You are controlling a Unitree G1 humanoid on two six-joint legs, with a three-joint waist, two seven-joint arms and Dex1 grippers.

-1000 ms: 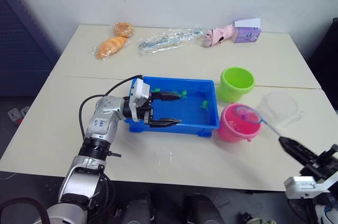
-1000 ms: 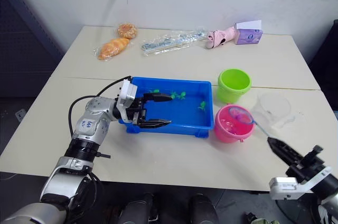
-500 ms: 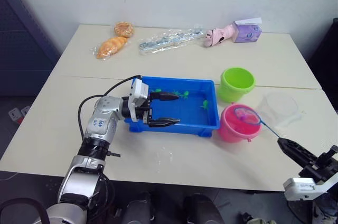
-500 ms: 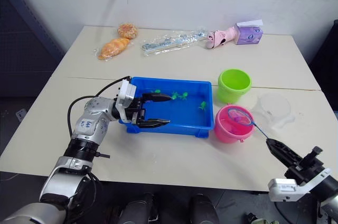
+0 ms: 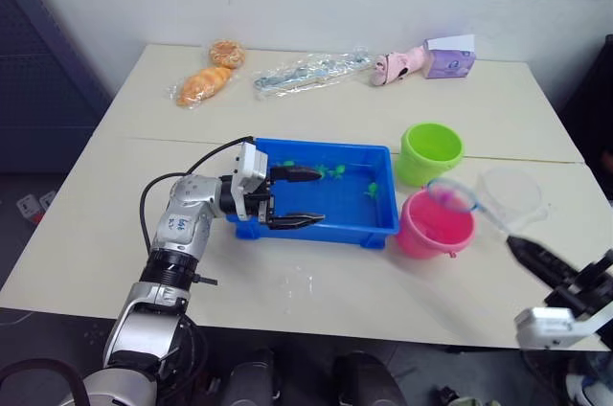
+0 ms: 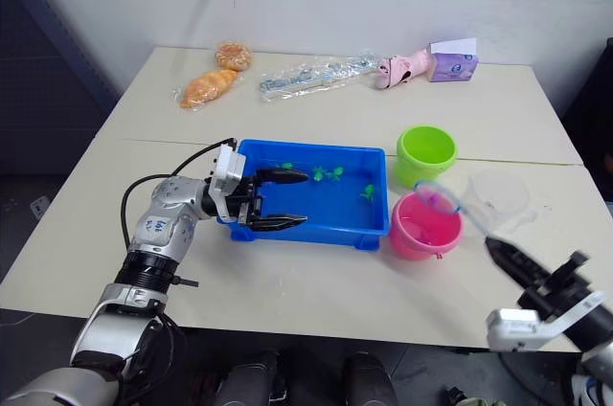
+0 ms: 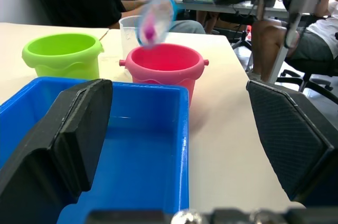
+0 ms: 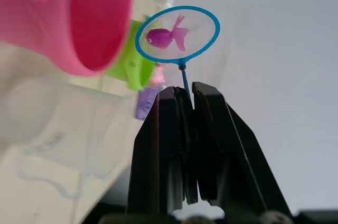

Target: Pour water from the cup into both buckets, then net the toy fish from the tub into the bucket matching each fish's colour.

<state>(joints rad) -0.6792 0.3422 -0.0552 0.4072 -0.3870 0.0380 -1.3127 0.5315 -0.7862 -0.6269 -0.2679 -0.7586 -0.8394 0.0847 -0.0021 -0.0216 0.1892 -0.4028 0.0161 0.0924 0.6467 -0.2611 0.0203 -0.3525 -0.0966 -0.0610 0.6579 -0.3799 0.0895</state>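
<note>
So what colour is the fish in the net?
Pink-purple fish in the net; right wrist view shows it best.

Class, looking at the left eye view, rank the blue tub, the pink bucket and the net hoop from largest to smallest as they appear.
1. Blue tub, clearly largest.
2. Pink bucket.
3. Net hoop, smallest, held above the bucket by the right gripper.

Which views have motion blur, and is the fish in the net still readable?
Left wrist view: net smeared, fish just a magenta blob. Head views: hoop slightly blurred over the pink bucket. Right wrist view: hoop and pink fish sharp; bucket and cup out of focus.
</note>
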